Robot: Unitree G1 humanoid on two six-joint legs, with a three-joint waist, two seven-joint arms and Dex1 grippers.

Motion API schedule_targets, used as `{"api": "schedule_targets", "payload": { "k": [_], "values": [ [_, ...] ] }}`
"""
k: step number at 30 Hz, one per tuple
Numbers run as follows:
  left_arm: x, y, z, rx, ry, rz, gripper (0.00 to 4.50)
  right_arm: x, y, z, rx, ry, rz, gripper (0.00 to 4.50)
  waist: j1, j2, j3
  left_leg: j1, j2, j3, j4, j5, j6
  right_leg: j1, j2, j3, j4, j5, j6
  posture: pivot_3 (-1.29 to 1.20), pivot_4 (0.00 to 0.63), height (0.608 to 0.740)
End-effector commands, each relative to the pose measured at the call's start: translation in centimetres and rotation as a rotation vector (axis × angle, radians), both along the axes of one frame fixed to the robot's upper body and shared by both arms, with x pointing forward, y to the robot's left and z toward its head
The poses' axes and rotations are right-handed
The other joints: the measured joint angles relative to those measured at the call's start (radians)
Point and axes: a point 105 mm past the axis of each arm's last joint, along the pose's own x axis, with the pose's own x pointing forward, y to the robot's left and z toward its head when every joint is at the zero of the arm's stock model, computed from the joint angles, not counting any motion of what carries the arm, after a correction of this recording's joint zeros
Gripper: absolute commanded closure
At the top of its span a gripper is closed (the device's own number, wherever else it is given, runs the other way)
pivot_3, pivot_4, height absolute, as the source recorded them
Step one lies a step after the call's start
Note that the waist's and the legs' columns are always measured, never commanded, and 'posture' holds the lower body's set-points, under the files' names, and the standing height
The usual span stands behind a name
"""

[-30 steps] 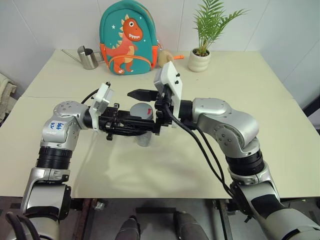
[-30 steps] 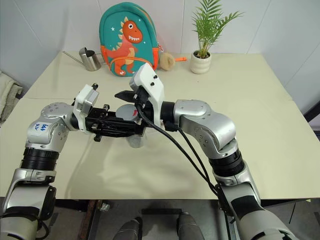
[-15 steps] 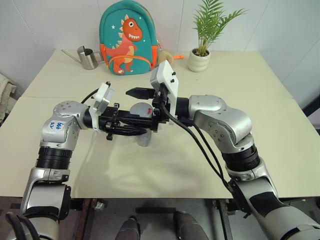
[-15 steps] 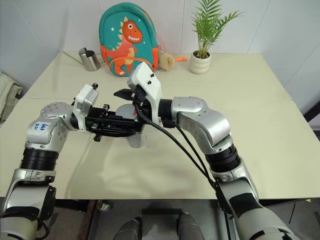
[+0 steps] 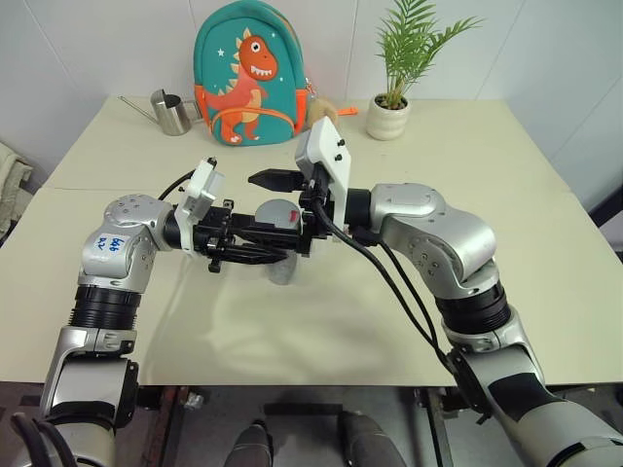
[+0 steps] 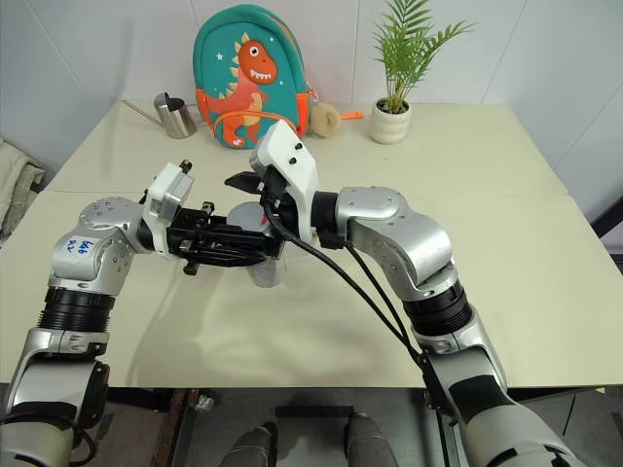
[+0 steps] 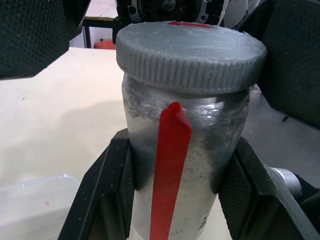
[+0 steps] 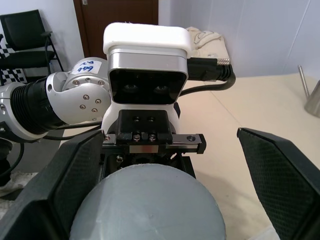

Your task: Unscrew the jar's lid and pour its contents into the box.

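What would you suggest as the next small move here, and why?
Probably close the right gripper on the lid: its fingers stand open either side of the cap, while the left gripper already clamps the jar below it, lid still on.

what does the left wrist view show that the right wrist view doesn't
Left wrist view alone: the jar's silver side with its red strip, clamped between the left tool's fingers, and a corner of the clear box on the table.
Right wrist view alone: the left arm's white wrist camera facing it, a chair, and an edge of the steel watering can.
Both: the grey lid, still on the jar, with the right tool's open fingers on either side of it, not touching.
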Motion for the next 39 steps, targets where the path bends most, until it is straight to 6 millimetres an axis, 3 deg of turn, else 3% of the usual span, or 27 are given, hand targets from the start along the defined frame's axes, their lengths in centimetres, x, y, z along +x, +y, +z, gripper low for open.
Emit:
{"api": "schedule_targets", "payload": {
  "k": [1, 15, 32, 39],
  "values": [
    [-0.6, 0.0, 1.0, 0.002, -0.050, -0.028, 2.64, 0.5, -2.0, 1.2, 0.034, -0.032, -0.073, 0.04, 0.000, 0.000, 0.000, 0.000, 0.000, 0.000, 0.000, 0.000, 0.000, 0.000, 0.000, 0.000, 0.000, 0.000, 0.000, 0.00, 0.150, 0.740],
    [-0.1, 0.6, 1.2, 0.009, -0.053, 0.002, 2.64, 0.3, -4.9, 1.2, 0.005, -0.040, -0.158, 0.04, 0.000, 0.000, 0.000, 0.000, 0.000, 0.000, 0.000, 0.000, 0.000, 0.000, 0.000, 0.000, 0.001, 0.000, 0.000, 0.00, 0.150, 0.740],
    [0.2, 0.8, 0.9, 0.009, -0.052, 0.014, 2.64, -1.5, -6.5, 0.6, -0.054, -0.033, -0.154, 0.04, 0.003, 0.000, 0.000, 0.000, 0.000, 0.000, 0.000, 0.000, 0.000, 0.000, 0.000, 0.000, 0.000, 0.000, 0.000, 0.00, 0.150, 0.740],
    [0.2, 0.8, 0.9, 0.011, -0.053, 0.014, 2.64, -2.3, -7.0, 1.3, -0.046, -0.041, -0.145, 0.04, 0.001, 0.000, 0.000, 0.000, 0.000, 0.000, 0.000, 0.000, 0.000, 0.000, 0.000, 0.000, 0.000, 0.000, -0.001, 0.00, 0.150, 0.740]
  ]
}}
